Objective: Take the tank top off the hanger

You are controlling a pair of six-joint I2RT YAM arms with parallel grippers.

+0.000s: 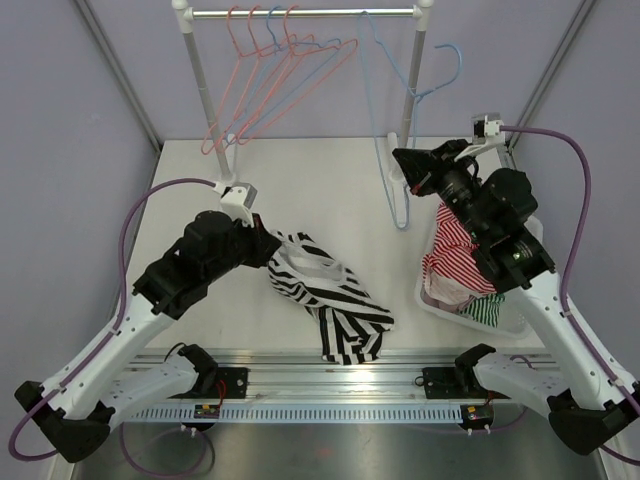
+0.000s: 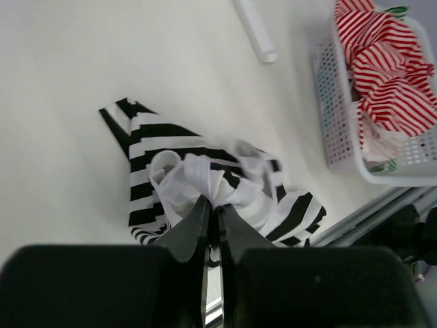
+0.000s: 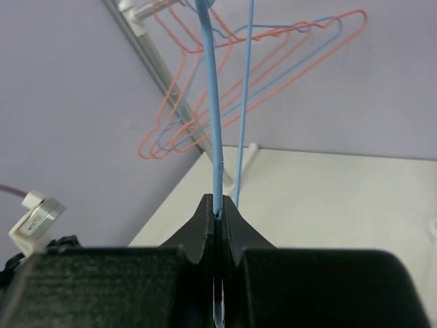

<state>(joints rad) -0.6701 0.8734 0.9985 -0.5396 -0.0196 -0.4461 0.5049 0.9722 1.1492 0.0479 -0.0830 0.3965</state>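
While left gripper (image 2: 212,206) pinches tank top (image 2: 179,145) on table (image 2: 102,55) — right gripper (image 3: 217,206) clamps blue hanger (image 3: 212,102).

One tank top (image 1: 330,300), one basket (image 2: 333,109), one rack (image 1: 300,13); hangers (image 1: 280,80) count unclear

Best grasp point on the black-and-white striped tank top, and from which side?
Grip the bunched white-edged fold at the left end of the tank top, coming from above on the left arm's side. It stands proud of the table, so a pinch can close round it; the rest lies flat. The left gripper is shut on it there.
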